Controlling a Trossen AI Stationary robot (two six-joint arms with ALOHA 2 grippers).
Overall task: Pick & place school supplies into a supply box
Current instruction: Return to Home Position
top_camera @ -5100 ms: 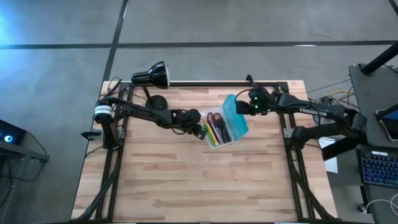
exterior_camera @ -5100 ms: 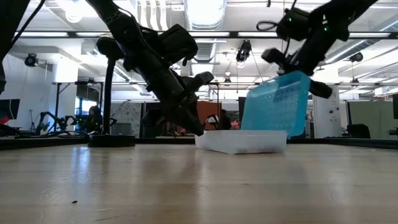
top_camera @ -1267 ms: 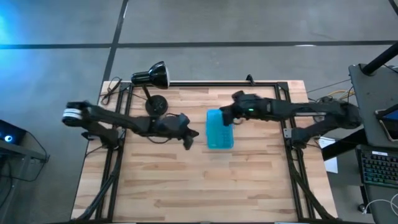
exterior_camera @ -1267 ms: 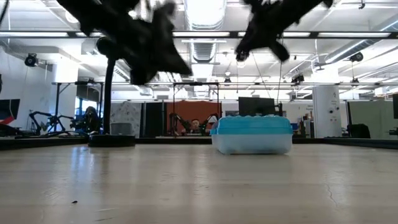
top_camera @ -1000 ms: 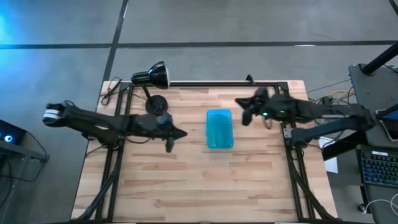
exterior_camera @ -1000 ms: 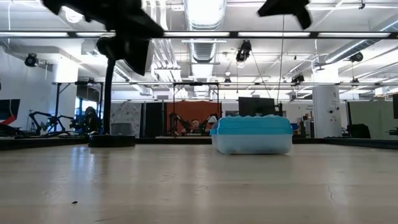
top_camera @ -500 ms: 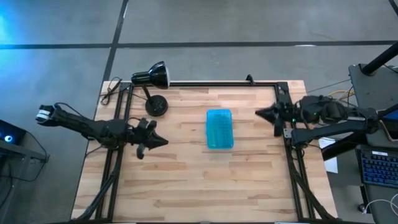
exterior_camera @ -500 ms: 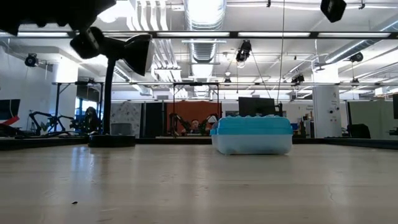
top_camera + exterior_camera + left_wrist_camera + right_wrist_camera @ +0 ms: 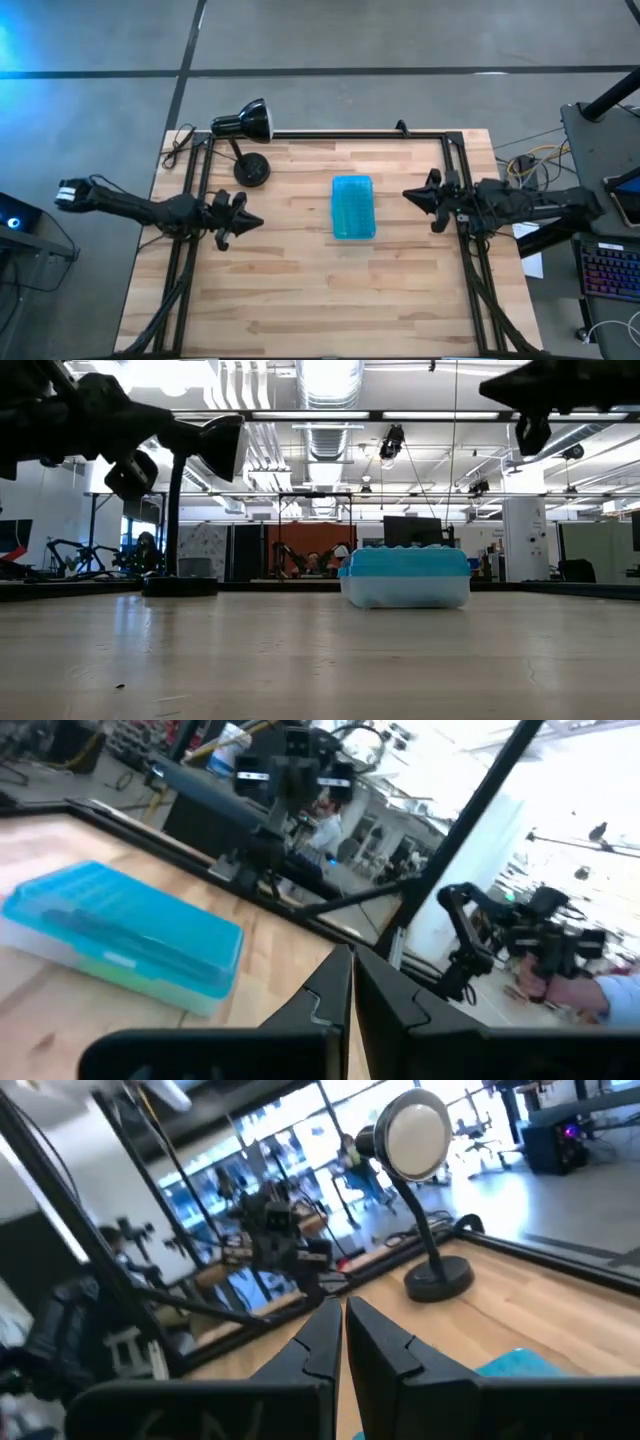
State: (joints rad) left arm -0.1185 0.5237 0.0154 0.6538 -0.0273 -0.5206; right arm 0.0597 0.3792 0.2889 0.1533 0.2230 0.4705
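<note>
Supply box [image 9: 353, 207]: lies flat on the table [image 9: 330, 290], just below the middle of the high frame, long side running up and down the picture. Lid down and closed. In the low view the teal-blue half sits on top and the clear whitish half rests on the wood. Contents cannot be made out through the lid from above. Nothing touches the box.

Left pincer [image 9: 255, 221]: at centre-left of the high frame, over the table's left edge beside the dark frame rails, tips pointing toward the box and well apart from it. The left wrist view shows its two fingers drawn together with only a thin seam between them, gripping nothing. In the low view it hangs raised in the upper left corner, off the wood.

Right pincer [image 9: 408, 194]: at centre-right of the high frame, near the table's right edge, tips pointing toward the box and well apart from it. The right wrist view shows its fingers drawn together, gripping nothing. In the low view it is raised in the upper right corner.

Black desk lamp [image 9: 245, 122]: stands at the upper left of the table, head above its round base, apart from the box and both arms
</note>
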